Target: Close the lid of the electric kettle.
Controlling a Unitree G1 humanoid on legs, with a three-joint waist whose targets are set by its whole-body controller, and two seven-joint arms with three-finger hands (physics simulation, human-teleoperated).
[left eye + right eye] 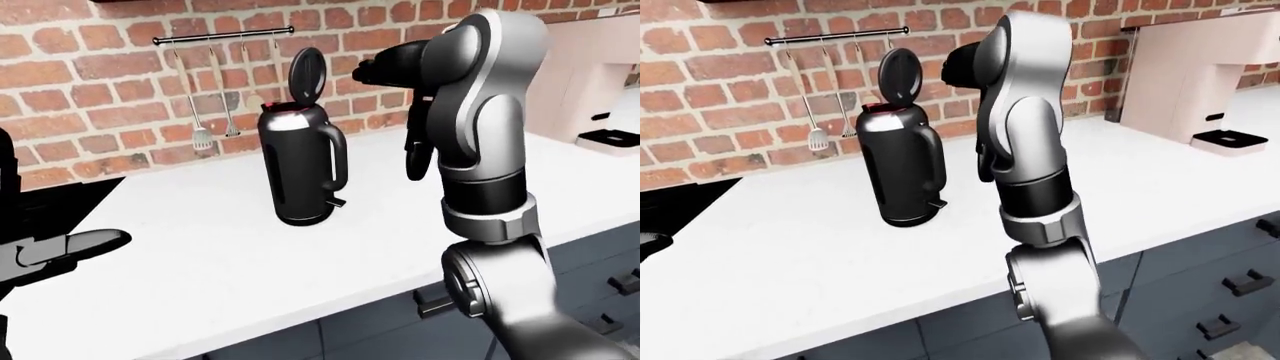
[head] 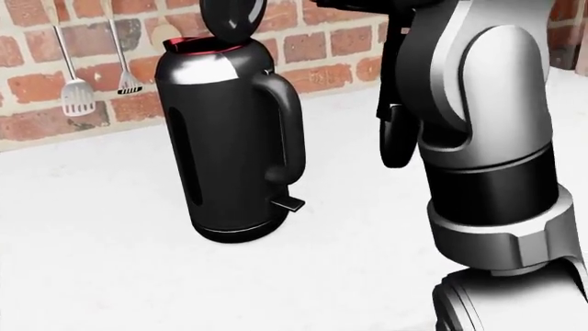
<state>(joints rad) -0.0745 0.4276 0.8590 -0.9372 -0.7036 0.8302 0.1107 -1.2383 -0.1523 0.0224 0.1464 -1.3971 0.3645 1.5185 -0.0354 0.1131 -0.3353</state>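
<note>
The black electric kettle [image 1: 300,169] stands on the white counter [image 1: 230,255], its handle to the right in the left-eye view. Its round lid [image 1: 308,75] is tipped up, nearly upright, and a red rim shows under it. My right arm rises tall in the middle of the picture. Its dark right hand [image 1: 380,71] hovers just right of the lid at the same height, apart from it, with the fingers loose and empty. Low at the left edge part of my left arm shows. In the head view the kettle [image 2: 229,138] fills the left and the lid top is cut off.
A rail on the brick wall carries a spatula [image 1: 200,136] and other hanging utensils left of the kettle. A pink coffee machine [image 1: 1200,67] stands far right. A black stove [image 1: 60,199] lies at the left. Grey drawers [image 1: 1230,285] run below the counter edge.
</note>
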